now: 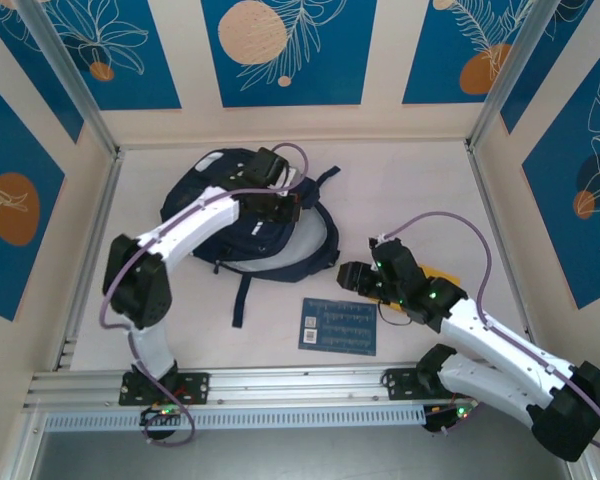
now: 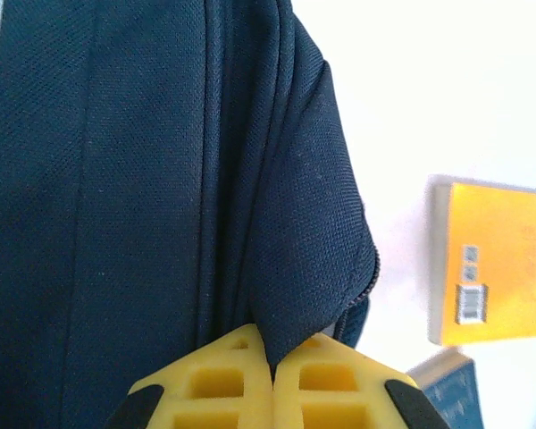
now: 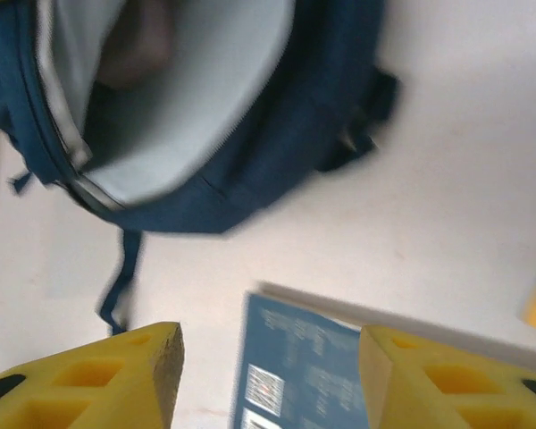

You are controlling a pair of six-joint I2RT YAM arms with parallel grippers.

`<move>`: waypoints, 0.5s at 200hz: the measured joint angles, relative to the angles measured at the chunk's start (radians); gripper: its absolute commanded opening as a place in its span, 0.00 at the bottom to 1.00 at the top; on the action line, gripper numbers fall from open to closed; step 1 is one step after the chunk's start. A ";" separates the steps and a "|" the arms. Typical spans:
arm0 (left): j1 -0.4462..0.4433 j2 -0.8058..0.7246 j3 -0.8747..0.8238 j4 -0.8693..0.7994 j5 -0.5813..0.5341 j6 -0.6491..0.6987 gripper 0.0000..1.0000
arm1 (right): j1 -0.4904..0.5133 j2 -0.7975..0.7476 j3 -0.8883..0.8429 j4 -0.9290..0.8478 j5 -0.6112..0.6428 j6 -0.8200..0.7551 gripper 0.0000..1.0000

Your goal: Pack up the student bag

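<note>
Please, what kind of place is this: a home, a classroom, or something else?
Probably a robot test booth: a left arm and right arm bolted to a metal rail, a white table boxed in by printed blue wall panels, and a backpack laid out for them.

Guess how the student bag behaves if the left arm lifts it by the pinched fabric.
Probably floppy: the student bag creases where the left gripper pinches it, so it should sag rather than lift whole. Likely light for its size: it lies slumped, mouth gaping. The woven cloth looks grippy, unlikely to slip.
</note>
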 measured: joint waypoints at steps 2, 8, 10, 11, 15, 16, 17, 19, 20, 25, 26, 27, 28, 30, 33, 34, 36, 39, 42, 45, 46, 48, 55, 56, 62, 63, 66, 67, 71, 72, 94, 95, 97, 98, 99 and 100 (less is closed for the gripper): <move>0.001 0.009 0.005 0.001 -0.002 0.000 0.00 | 0.000 -0.001 0.000 -0.009 0.002 0.003 0.62; 0.003 0.039 0.027 0.002 -0.009 0.000 0.00 | 0.000 -0.003 -0.001 -0.048 0.009 0.014 0.65; 0.006 0.051 0.035 0.002 -0.011 0.000 0.00 | 0.000 -0.003 -0.001 -0.056 0.011 0.022 0.65; 0.006 0.058 0.041 0.002 -0.012 0.000 0.00 | 0.000 -0.003 -0.002 -0.064 0.014 0.025 0.66; 0.010 0.074 0.054 0.003 -0.016 0.000 0.00 | 0.000 -0.003 -0.002 -0.084 0.021 0.030 0.67; 0.011 0.077 0.056 0.003 -0.017 0.000 0.02 | 0.000 -0.003 -0.003 -0.091 0.024 0.040 0.67; 0.012 0.084 0.062 0.005 -0.018 0.000 0.02 | 0.000 -0.003 -0.003 -0.095 0.026 0.044 0.67; 0.014 0.092 0.068 0.006 -0.021 -0.001 0.04 | 0.000 -0.002 -0.004 -0.108 0.029 0.044 0.68; 0.015 0.094 0.069 0.006 -0.021 -0.001 0.05 | 0.000 -0.002 -0.004 -0.112 0.030 0.045 0.68; 0.021 0.109 0.078 0.015 -0.027 -0.001 0.11 | -0.001 0.000 -0.005 -0.139 0.039 0.067 0.69; 0.022 0.110 0.079 0.016 -0.028 -0.001 0.12 | -0.002 0.001 -0.005 -0.146 0.041 0.067 0.69; 0.024 0.114 0.080 0.019 -0.029 -0.001 0.13 | -0.002 0.001 -0.005 -0.151 0.042 0.069 0.69; 0.025 0.115 0.081 0.021 -0.030 -0.001 0.14 | -0.002 0.002 -0.005 -0.155 0.043 0.072 0.69; 0.027 0.119 0.081 0.026 -0.033 0.000 0.17 | -0.003 0.006 -0.005 -0.166 0.047 0.085 0.70; 0.031 0.121 0.081 0.031 -0.035 -0.005 0.22 | -0.004 0.010 -0.005 -0.182 0.051 0.090 0.70; 0.033 0.122 0.081 0.033 -0.037 -0.005 0.23 | -0.005 0.013 -0.005 -0.188 0.052 0.093 0.70; 0.034 0.122 0.080 0.036 -0.036 -0.003 0.26 | -0.005 0.018 -0.005 -0.196 0.056 0.106 0.71; 0.037 0.122 0.076 0.042 -0.037 -0.013 0.30 | -0.006 0.026 -0.005 -0.211 0.059 0.112 0.71; 0.041 0.121 0.070 0.048 -0.035 -0.010 0.34 | -0.006 0.034 -0.005 -0.223 0.063 0.122 0.72; 0.042 0.117 0.063 0.057 -0.037 -0.022 0.37 | -0.006 0.045 -0.005 -0.235 0.065 0.135 0.72; 0.043 0.116 0.060 0.060 -0.038 -0.026 0.38 | -0.006 0.048 -0.005 -0.238 0.066 0.135 0.72; 0.045 0.112 0.053 0.066 -0.036 -0.025 0.40 | -0.006 0.056 -0.005 -0.248 0.068 0.141 0.72; 0.045 0.093 0.022 0.093 -0.033 -0.038 0.45 | -0.006 0.085 -0.005 -0.270 0.073 0.160 0.72; 0.045 0.091 0.018 0.097 -0.032 -0.036 0.46 | -0.006 0.092 -0.005 -0.274 0.074 0.165 0.72; 0.043 0.063 -0.025 0.120 -0.025 -0.051 0.49 | -0.006 0.114 -0.006 -0.288 0.074 0.177 0.72; 0.042 0.060 -0.031 0.122 -0.024 -0.052 0.50 | -0.006 0.119 -0.007 -0.291 0.074 0.181 0.72; 0.041 0.046 -0.052 0.132 -0.023 -0.065 0.52 | -0.006 0.127 -0.008 -0.294 0.073 0.187 0.72; 0.041 0.043 -0.056 0.134 -0.023 -0.066 0.52 | -0.006 0.129 -0.009 -0.295 0.073 0.187 0.72; 0.039 0.019 -0.090 0.145 -0.017 -0.071 0.55 | -0.005 0.138 -0.014 -0.297 0.072 0.196 0.72; 0.039 0.015 -0.095 0.148 -0.017 -0.075 0.56 | -0.005 0.140 -0.014 -0.297 0.072 0.197 0.72; 0.001 -0.132 -0.261 0.185 -0.006 -0.113 0.67 | -0.005 0.149 -0.057 -0.296 0.061 0.219 0.72; -0.002 -0.137 -0.266 0.186 -0.005 -0.111 0.67 | -0.005 0.150 -0.061 -0.295 0.059 0.220 0.72; -0.009 -0.154 -0.280 0.190 -0.004 -0.111 0.68 | -0.005 0.150 -0.064 -0.295 0.057 0.220 0.72; -0.012 -0.163 -0.288 0.192 -0.003 -0.116 0.68 | -0.005 0.150 -0.067 -0.293 0.055 0.220 0.72; -0.014 -0.167 -0.292 0.194 -0.003 -0.119 0.68 | -0.005 0.150 -0.068 -0.293 0.053 0.220 0.72; -0.016 -0.172 -0.296 0.194 -0.003 -0.121 0.69 | -0.005 0.150 -0.070 -0.293 0.052 0.220 0.72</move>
